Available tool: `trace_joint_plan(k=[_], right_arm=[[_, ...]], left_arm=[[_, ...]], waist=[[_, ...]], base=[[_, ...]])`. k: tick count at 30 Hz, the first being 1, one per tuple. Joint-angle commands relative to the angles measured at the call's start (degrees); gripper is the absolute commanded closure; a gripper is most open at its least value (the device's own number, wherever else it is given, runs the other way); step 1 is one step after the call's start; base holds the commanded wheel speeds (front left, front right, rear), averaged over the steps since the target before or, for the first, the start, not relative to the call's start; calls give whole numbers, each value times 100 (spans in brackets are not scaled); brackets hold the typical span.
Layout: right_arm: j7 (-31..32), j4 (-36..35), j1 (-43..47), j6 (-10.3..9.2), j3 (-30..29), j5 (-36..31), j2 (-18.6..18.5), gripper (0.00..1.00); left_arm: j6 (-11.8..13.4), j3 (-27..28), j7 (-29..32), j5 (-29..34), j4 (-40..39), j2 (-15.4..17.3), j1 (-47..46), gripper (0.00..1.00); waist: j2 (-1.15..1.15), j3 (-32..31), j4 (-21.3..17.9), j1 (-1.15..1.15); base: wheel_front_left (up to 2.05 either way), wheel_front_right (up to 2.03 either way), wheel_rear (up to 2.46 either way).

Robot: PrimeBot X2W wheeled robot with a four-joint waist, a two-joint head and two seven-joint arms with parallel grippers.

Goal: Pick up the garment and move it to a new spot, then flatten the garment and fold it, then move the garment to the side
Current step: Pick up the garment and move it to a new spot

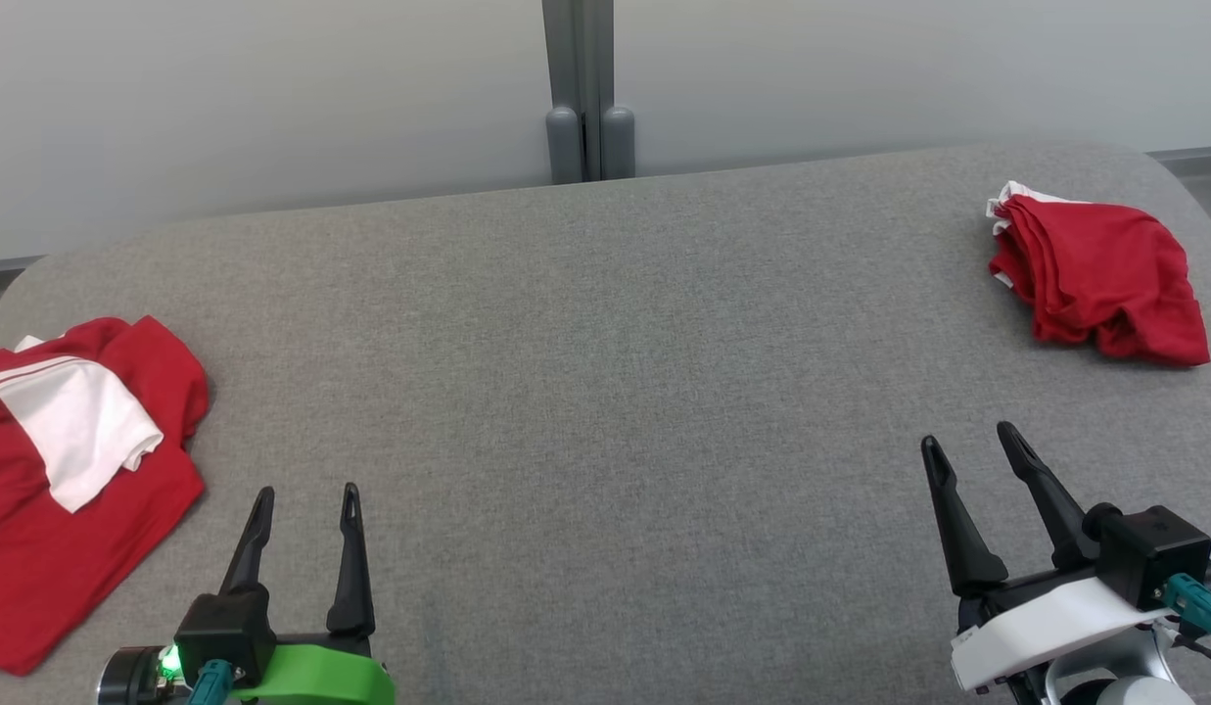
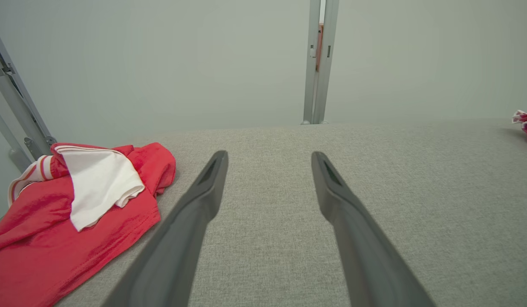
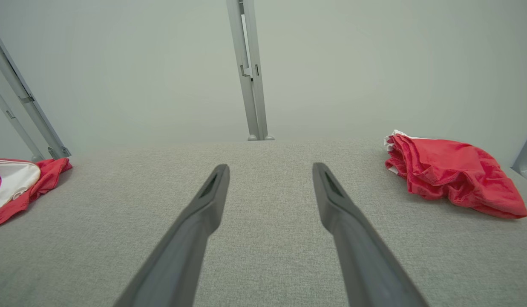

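Note:
A crumpled red garment with white sleeves lies at the left edge of the grey table; the left wrist view has this garment at its left. A second red garment, folded into a bundle, rests at the far right, and the right wrist view has this bundle at its right. My left gripper hovers open over bare cloth just right of the crumpled garment, holding nothing. My right gripper is open too, in front of the folded bundle and apart from it.
A grey upright post stands behind the table's far edge against a pale wall. Slanted metal bars rise at the far left. The padded table top runs wide between the two garments.

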Motion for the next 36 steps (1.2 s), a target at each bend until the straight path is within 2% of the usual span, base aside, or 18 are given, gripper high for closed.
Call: trace_joint_plan(k=[1,12,16,26,32,36], right_arm=[[4,-35,71,0,-2,-6,-18,0],[-63,-100,109,0,-89,-35,29,0],[-38,-232,5,0,-142,-80,22,0],[201,-592,-322,0,108,-172,-166,0],[301,-698,-500,0,234,-190,-255,0],[384,-762,-565,0,263,-206,-284,0]], left_arm=[[27,4,12,-34,16,36,83,0],[61,-38,17,-56,20,30,-91,0],[40,-48,-8,-80,40,-10,-315,0],[25,194,-103,-173,325,-106,-847,0],[-14,389,-103,-139,305,-214,-960,0],[-70,508,-101,-95,250,-285,-1001,0]], waist=[[0,-7,7,0],[0,70,178,0],[0,208,563,0],[0,509,1853,0],[0,662,2348,0],[0,786,2524,0]], base=[[0,0,0],[0,0,0],[0,0,0],[0,0,0],[0,0,0],[0,0,0]])
